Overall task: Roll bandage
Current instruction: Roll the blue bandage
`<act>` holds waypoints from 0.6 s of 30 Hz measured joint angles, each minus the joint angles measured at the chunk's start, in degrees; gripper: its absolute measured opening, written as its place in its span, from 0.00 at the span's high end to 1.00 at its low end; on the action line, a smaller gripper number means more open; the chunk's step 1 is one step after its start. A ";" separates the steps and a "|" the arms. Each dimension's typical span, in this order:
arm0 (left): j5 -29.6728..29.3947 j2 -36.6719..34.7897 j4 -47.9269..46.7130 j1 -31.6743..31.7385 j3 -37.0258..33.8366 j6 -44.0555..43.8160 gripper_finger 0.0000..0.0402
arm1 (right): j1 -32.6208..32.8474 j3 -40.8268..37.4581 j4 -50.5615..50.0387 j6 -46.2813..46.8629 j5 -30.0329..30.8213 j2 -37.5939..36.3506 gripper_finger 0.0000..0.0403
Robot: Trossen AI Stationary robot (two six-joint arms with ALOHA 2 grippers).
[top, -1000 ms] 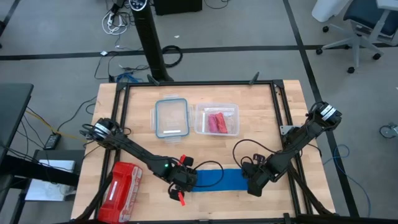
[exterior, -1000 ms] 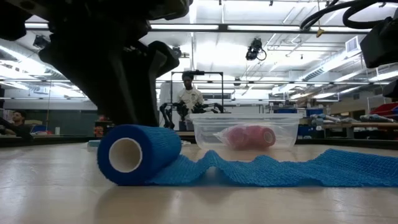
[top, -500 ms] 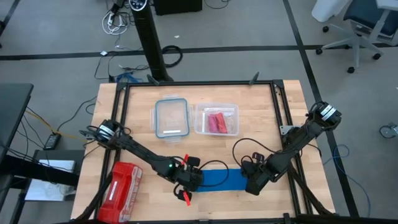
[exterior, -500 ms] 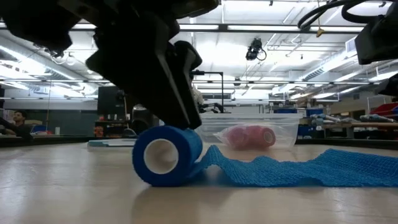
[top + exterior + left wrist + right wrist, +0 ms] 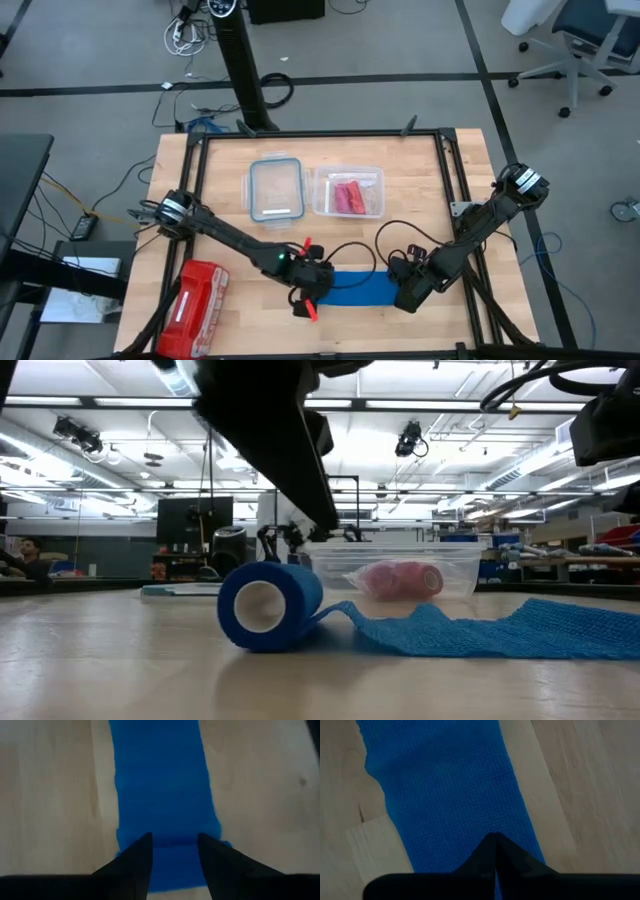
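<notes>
The left gripper [image 5: 172,851] stands with jaws apart over the bandage [image 5: 272,606] roll, the strip running ahead. The right gripper [image 5: 493,842], jaws closed, presses the strip's far end.

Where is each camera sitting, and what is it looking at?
High view: above the table, looking straight down; both arms show, the left gripper on the bandage, the right gripper at its other end.
Low view: at tabletop height, looking across at the rolled bandage; a dark arm hangs above.
Left wrist view: past its open fingers onto the strip.
Right wrist view: past its shut fingers onto the strip.
All four views share the blue bandage.
</notes>
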 joint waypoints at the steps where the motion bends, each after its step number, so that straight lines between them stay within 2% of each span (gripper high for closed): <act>1: 0.61 0.02 -1.95 0.00 1.34 -1.74 0.60 | 0.00 0.00 -0.02 0.06 -0.08 0.00 0.99; 5: 4.04 -0.16 -8.76 -0.10 5.90 -9.44 0.60 | 0.00 0.00 -0.06 0.09 -0.13 0.00 0.99; 9: 5.12 -0.11 -13.44 -0.52 6.03 -15.02 0.60 | 0.00 0.02 -0.67 0.09 -0.13 0.00 0.98; 15: 4.54 0.59 -13.48 -0.94 4.86 -16.86 0.60 | 0.08 0.02 -3.71 1.54 0.68 -0.02 0.99; 18: 4.53 1.87 -13.25 -1.53 4.89 -15.78 0.60 | 1.46 0.02 -3.43 2.69 -2.01 -0.02 0.99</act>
